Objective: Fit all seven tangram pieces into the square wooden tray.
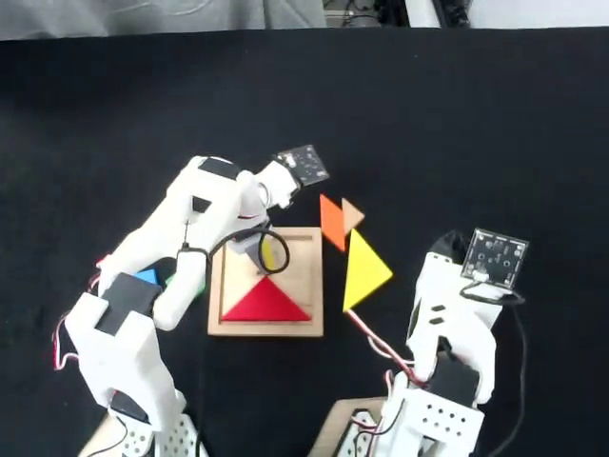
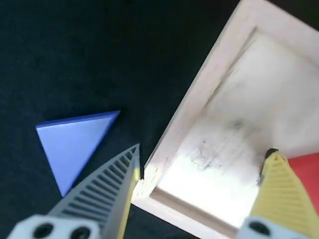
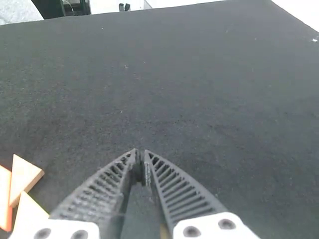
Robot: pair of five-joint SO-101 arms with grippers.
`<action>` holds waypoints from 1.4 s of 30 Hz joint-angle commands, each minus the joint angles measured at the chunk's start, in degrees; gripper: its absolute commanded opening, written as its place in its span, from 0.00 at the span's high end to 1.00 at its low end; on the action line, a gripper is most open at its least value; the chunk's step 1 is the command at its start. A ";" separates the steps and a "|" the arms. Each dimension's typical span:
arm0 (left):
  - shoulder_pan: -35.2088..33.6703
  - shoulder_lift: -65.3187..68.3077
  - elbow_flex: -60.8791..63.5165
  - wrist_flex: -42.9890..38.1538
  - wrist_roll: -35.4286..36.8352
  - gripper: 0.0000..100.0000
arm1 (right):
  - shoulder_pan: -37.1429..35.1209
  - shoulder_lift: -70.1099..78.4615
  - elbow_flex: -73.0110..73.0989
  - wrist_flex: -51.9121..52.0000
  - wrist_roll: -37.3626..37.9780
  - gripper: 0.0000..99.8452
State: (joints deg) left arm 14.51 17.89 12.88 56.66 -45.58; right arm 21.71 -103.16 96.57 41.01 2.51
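Black table (image 1: 476,114): tray (image 1: 303,255), yellow triangle (image 1: 364,269), orange piece (image 1: 332,221), blue triangle (image 2: 70,144).

Robotics lab, black-covered table (image 1: 495,114), cabled equipment (image 1: 419,11) behind

Jaws: left gripper (image 2: 202,167) spread wide; right gripper (image 3: 140,167) pinched closed.

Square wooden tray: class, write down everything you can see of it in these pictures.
The square wooden tray is pale, bare-looking wood, with a raised rim around a shallow floor that shows faint grey scuffs. It lies flat on the black table. A red triangle piece lies inside along the side nearest the arms' bases; the rest of the floor that shows is bare. The open left gripper spans the rim at one corner, one finger inside, one outside.
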 commanded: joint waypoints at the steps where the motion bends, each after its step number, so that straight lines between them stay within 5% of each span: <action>1: 0.57 -0.79 1.10 -0.53 -0.79 0.63 | 0.26 -4.26 -0.04 -1.14 0.26 0.99; 17: -0.66 -14.07 5.67 -0.44 0.26 0.63 | 0.18 -4.26 -0.04 -1.05 0.26 0.99; 33: -18.95 -49.58 2.59 28.40 28.92 0.63 | -5.27 -3.74 -0.04 -0.62 0.26 0.99; 42: -25.80 -64.00 22.64 23.91 38.95 0.63 | -5.19 -4.26 -0.04 -0.18 -0.26 0.99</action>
State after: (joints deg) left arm -10.02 -40.31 25.54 84.62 -10.68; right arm 17.32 -103.16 96.57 41.10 2.42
